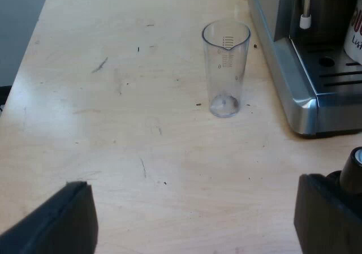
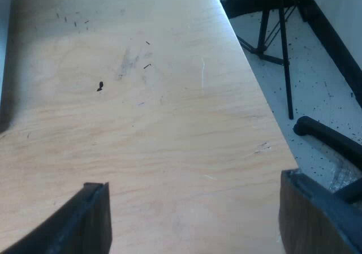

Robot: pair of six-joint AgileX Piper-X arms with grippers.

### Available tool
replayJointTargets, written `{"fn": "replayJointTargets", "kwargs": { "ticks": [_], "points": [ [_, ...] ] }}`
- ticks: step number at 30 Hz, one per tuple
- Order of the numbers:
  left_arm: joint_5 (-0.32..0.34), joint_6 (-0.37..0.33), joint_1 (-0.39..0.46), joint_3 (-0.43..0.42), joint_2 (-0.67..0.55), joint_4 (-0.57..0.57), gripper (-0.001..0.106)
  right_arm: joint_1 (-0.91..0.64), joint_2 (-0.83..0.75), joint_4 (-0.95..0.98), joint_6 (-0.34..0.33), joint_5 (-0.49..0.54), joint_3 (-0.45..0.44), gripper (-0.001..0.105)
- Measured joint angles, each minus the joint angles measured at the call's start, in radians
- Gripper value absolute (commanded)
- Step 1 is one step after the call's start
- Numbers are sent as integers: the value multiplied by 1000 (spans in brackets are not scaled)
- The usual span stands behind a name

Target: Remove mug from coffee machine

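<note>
A white mug (image 1: 354, 39) with dark lettering stands on the drip tray of the steel espresso machine (image 1: 294, 78), partly cut off from sight. A see-through measuring glass (image 1: 226, 67) stands upright on the wooden table close beside the machine's base. My left gripper (image 1: 192, 223) hovers open over bare table, well short of the glass and the machine, with nothing between its fingers (image 1: 62, 223). My right gripper (image 2: 195, 223) is open too, above bare wood near the table's edge, its fingers (image 2: 79, 225) holding nothing.
The machine's steam wand (image 1: 306, 8) hangs over the slotted tray (image 1: 339, 76) near the mug. Past the table edge (image 2: 254, 90) in the right wrist view lies a speckled floor with black tripod legs (image 2: 283, 50).
</note>
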Motion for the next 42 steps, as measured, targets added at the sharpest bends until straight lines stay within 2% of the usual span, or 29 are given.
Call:
{"fn": "replayJointTargets", "kwargs": {
  "ticks": [9, 11, 21, 28, 33, 36, 42],
  "points": [
    [0, 0, 0, 0, 0, 0, 73, 0, 0, 0, 0, 0, 0, 64],
    [37, 0, 0, 0, 0, 0, 73, 0, 0, 0, 0, -2, 0, 64],
    [59, 0, 0, -4, 0, 5, 73, 0, 0, 0, 0, -37, -24, 64],
    [68, 0, -49, -90, 18, 21, 73, 0, 86, -1, -47, -86, -122, 64],
    [67, 0, -88, -132, 75, 12, 73, 0, 181, -3, -48, -156, -179, 64],
    [67, 0, -134, -139, 108, -30, 73, 13, 230, -22, -21, -215, -208, 64],
    [105, 0, -238, -141, 196, -124, 73, 90, 327, -83, -19, -285, -266, 64]
  ]
}}
